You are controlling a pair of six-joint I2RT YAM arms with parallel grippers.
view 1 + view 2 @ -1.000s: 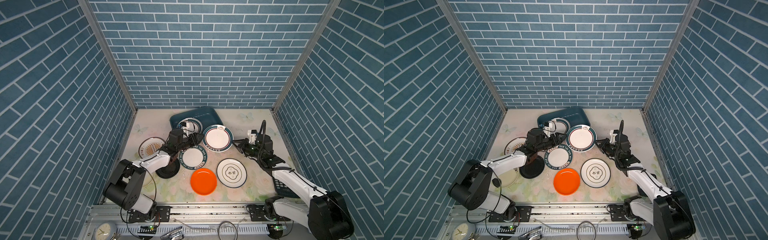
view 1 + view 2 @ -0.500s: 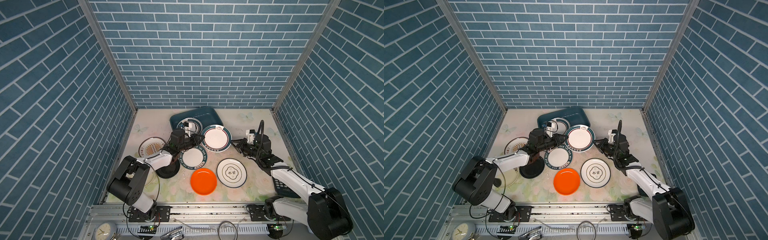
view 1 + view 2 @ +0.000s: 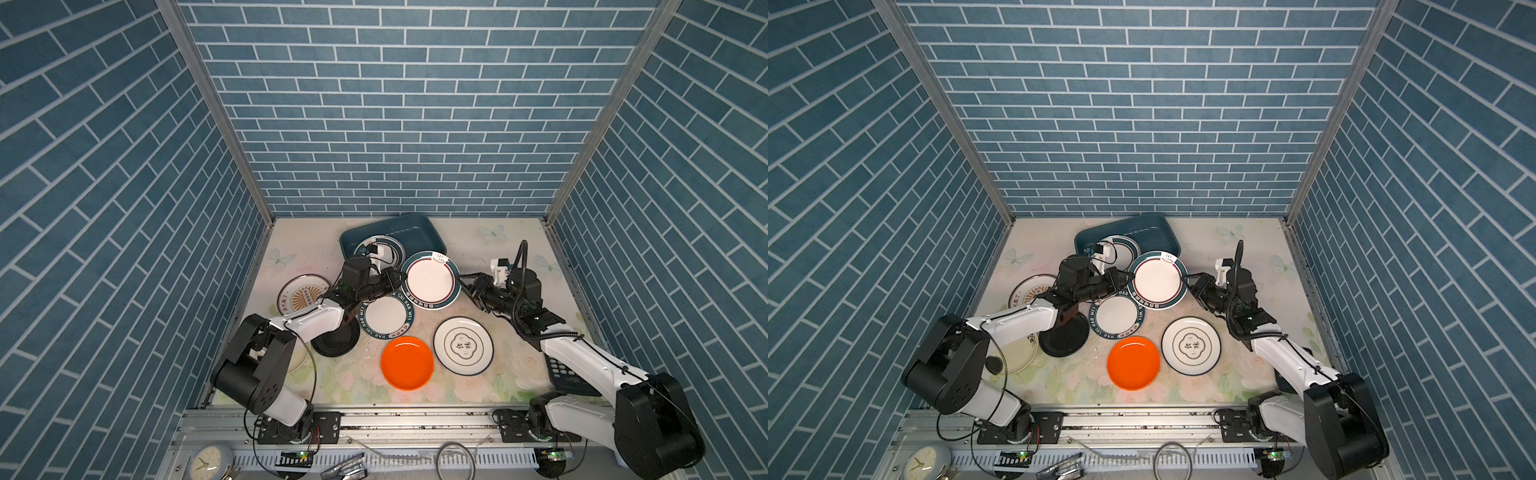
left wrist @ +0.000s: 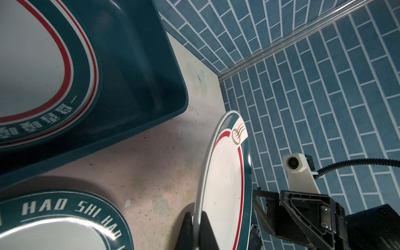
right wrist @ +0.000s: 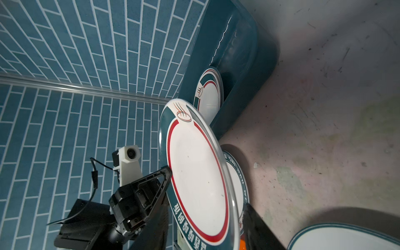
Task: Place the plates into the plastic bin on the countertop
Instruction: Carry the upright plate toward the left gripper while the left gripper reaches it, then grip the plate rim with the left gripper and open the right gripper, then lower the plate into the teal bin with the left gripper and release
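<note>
The plastic bin (image 3: 401, 224) stands on the countertop (image 3: 482, 253), and a stack of teal-rimmed plates (image 4: 32, 65) lies flat inside it, in the bin's left half. Just in front of the bin's near right corner another teal-rimmed plate with a red ring (image 3: 430, 284) hangs tilted in the air, clear of the countertop and outside the bin. The left gripper (image 4: 195, 216) is clamped on this plate's rim, one finger on each face, at the edge that lies below the bin's middle in both top views. The right gripper (image 3: 469, 293) is at the opposite edge, out past the bin's right end, with its jaws spread. The right wrist view shows the rim lying between the fingers without being pinched. Farther from the bin, partly under the raised plate, the plate lettered HAO SHI (image 3: 386, 316) lies flat. Beyond it, farther still from the bin, lie an orange plate (image 3: 407, 363) and a white plate with Chinese characters (image 3: 463, 345) side by side. Off the bin's left end a sunburst plate (image 3: 299, 293) rests on the countertop. Farther out on that side are a black plate (image 3: 336, 340) and a cream plate (image 3: 1019, 353), both partly hidden by the left arm.
</note>
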